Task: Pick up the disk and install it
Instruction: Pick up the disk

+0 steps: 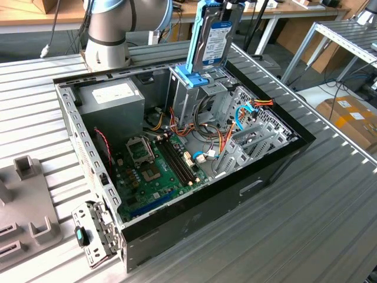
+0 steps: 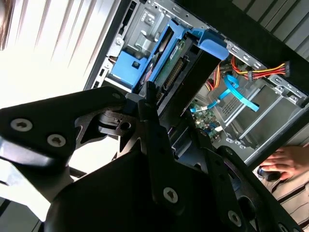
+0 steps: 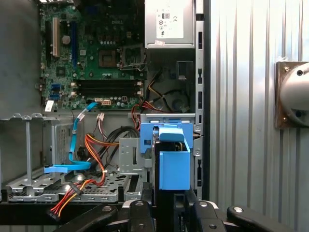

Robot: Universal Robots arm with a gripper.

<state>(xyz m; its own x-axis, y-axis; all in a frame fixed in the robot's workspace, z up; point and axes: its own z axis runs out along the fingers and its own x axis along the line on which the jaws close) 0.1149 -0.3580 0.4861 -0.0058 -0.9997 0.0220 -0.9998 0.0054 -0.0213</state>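
Exterior view: we see the disk (image 1: 211, 41) upright, its end just above the drive cage (image 1: 185, 97) at the far side of the case (image 1: 194, 230), posed to slide straight down. Second wrist view: gripper (image 2: 171, 113) fingers clenched on the disk. First wrist view: disk seen end-on, lined up with the cage.

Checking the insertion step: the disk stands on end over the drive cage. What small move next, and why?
Probably a short, straight push down along the disk's length. The gripper holds the disk upright, its lower end at the drive cage's mouth and most of it above the case, so it looks aligned but not seated.
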